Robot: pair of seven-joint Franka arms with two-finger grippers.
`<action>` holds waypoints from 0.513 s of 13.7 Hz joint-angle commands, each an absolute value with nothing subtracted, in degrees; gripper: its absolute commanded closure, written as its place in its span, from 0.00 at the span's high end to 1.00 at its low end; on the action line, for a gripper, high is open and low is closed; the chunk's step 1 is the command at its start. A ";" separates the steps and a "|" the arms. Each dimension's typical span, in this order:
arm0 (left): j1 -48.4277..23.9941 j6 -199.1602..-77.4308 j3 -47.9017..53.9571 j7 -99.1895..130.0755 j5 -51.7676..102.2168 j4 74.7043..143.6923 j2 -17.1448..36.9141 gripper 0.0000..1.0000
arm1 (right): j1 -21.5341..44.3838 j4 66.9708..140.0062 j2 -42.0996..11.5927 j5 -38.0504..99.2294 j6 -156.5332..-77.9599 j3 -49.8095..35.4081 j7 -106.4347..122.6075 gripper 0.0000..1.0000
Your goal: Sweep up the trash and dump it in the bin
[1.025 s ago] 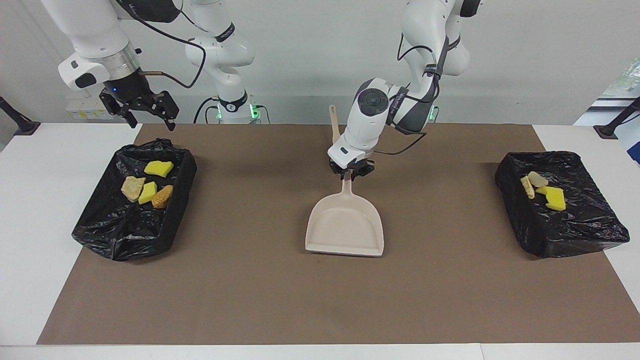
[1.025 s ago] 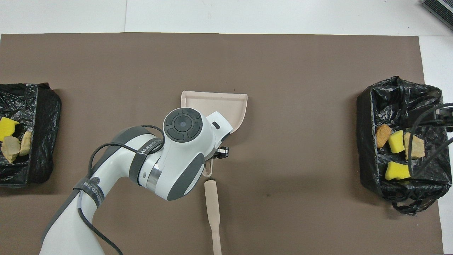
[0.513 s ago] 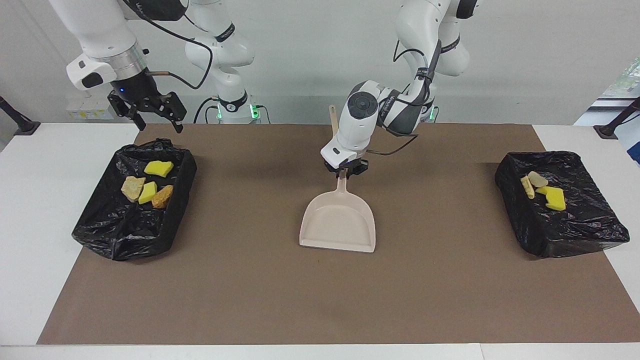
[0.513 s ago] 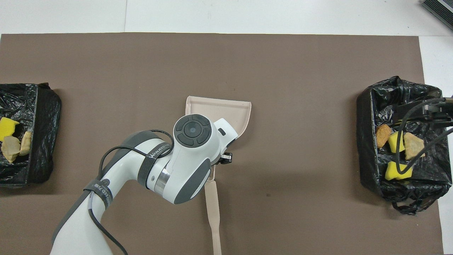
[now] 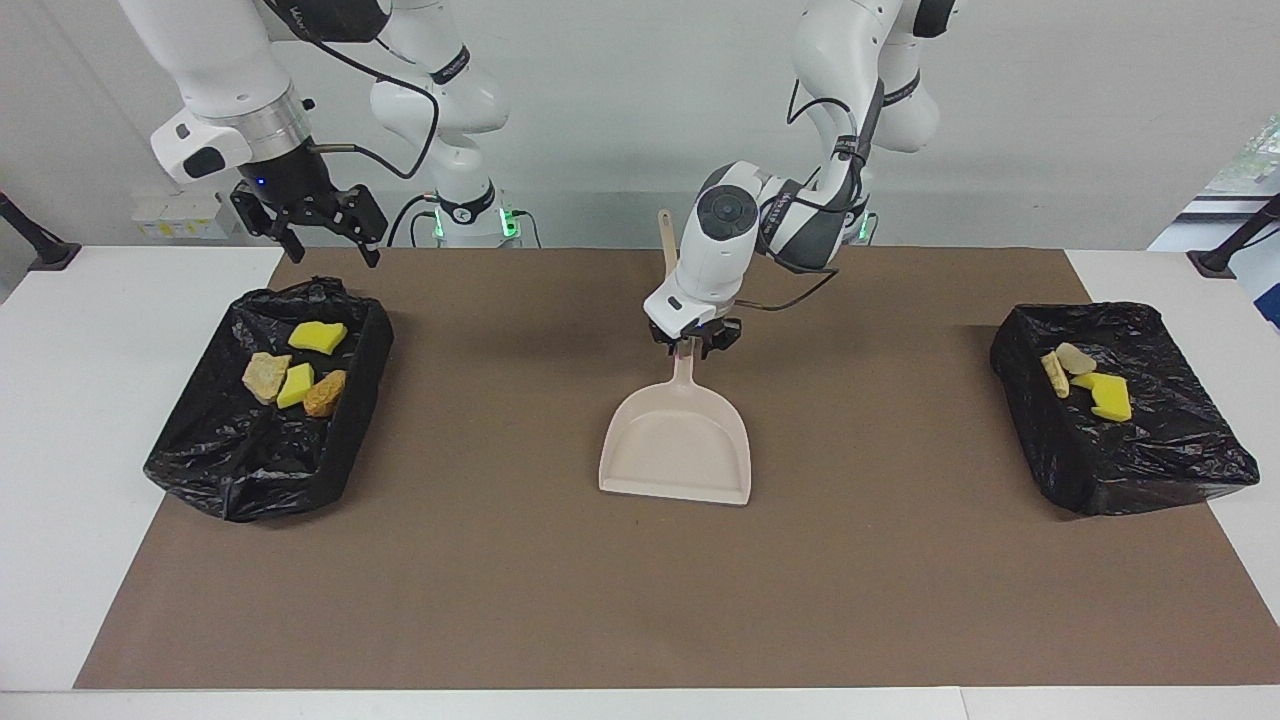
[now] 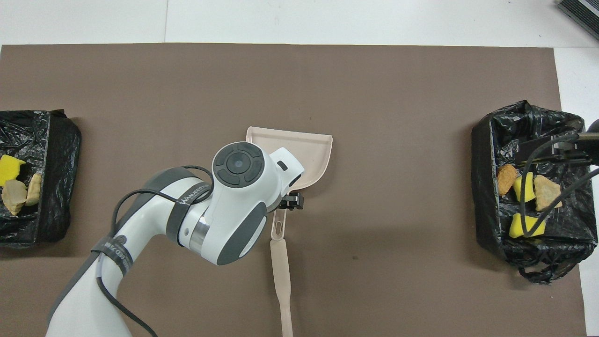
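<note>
The beige dustpan (image 5: 678, 450) lies flat on the brown mat (image 5: 500, 560) at mid-table, handle toward the robots. My left gripper (image 5: 697, 345) hangs low over that handle, fingers open to either side of it. In the overhead view the left wrist covers part of the dustpan (image 6: 314, 150). All the trash sits in two bins. Yellow sponge pieces, a beige lump and an orange chunk (image 5: 296, 368) are in the bin (image 5: 250, 470) at the right arm's end. More trash (image 5: 1090, 385) is in the bin (image 5: 1150, 460) at the left arm's end. My right gripper (image 5: 325, 245) is open in the air near the first bin's robot-side rim.
A beige brush (image 6: 282, 281) lies on the mat, end to end with the dustpan handle and nearer to the robots. Both bins are lined with black bags. White table (image 5: 60, 400) shows past each end of the mat.
The dustpan slid slightly toward the right arm's end, then stayed put while the left hand eased off its handle. The right gripper drifted toward the table's middle.
</note>
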State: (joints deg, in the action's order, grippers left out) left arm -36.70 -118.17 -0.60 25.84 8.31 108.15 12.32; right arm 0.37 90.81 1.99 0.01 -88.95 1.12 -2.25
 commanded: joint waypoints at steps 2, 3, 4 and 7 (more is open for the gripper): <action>-29.28 -113.31 -0.88 25.14 8.79 108.72 5.81 1.00 | -0.79 90.53 2.11 -0.79 -87.98 1.67 0.35 1.00; -27.44 -111.81 -0.97 24.27 6.53 108.72 4.06 1.00 | -0.97 90.53 2.20 -0.53 -87.98 2.71 0.79 1.00; -25.77 -110.23 -0.97 21.73 3.81 108.72 2.13 1.00 | -0.97 90.61 2.20 -0.44 -88.07 3.25 0.96 1.00; -19.80 -100.50 -1.05 13.03 2.73 108.81 -4.28 1.00 | -1.23 90.53 2.20 -0.62 -87.89 4.73 1.58 1.00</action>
